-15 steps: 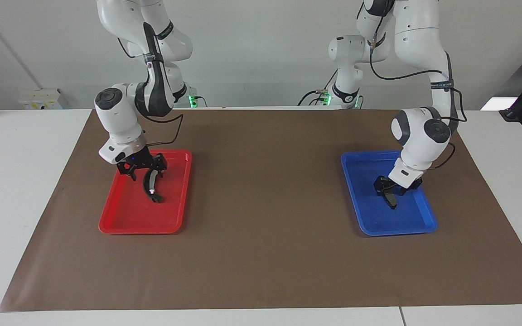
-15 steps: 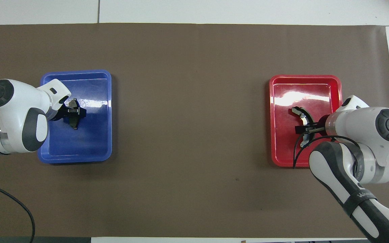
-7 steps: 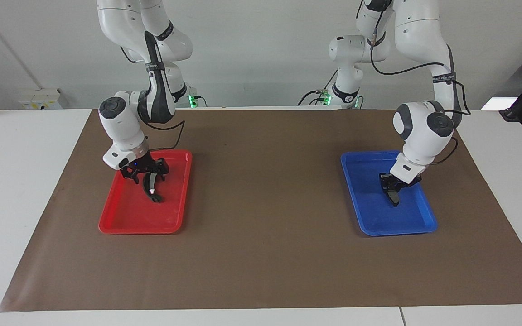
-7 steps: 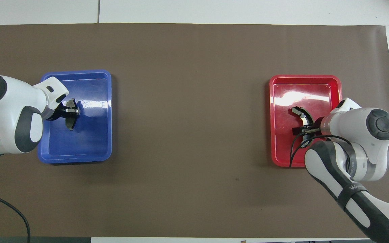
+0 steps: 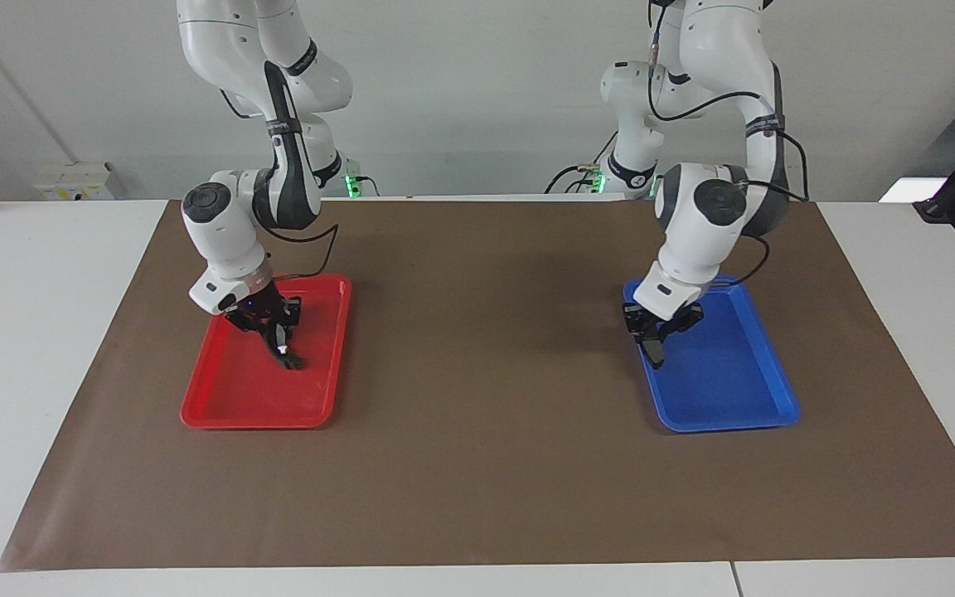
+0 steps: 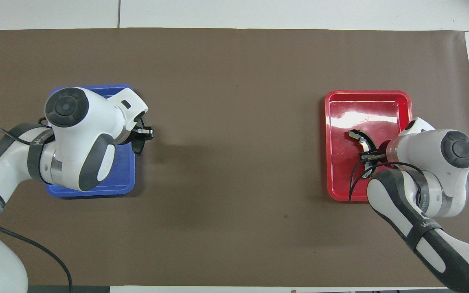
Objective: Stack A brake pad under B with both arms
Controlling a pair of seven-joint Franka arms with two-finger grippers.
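The A brake pad [image 5: 657, 351] [image 6: 137, 146], small and dark, hangs from my left gripper [image 5: 656, 338] [image 6: 140, 137], which is shut on it. Pad and gripper are in the air over the blue tray's [image 5: 726, 423] [image 6: 92, 191] rim on the side toward the table's middle. B [image 5: 283, 353] [image 6: 360, 139], the black crescent shoe with a silver band, is in the red tray [image 5: 254, 421] [image 6: 328, 142]. My right gripper [image 5: 272, 330] [image 6: 368, 156] is shut on B's middle. I cannot tell whether B's ends touch the tray floor.
Brown paper [image 5: 486, 373] covers the table between the two trays, which stand at opposite ends. White table surface [image 5: 38, 332] shows around the paper. Nothing else lies in either tray.
My left gripper shut on the pad, lifted it and carried it toward the table's middle, to the blue tray's rim. My right gripper closed on B.
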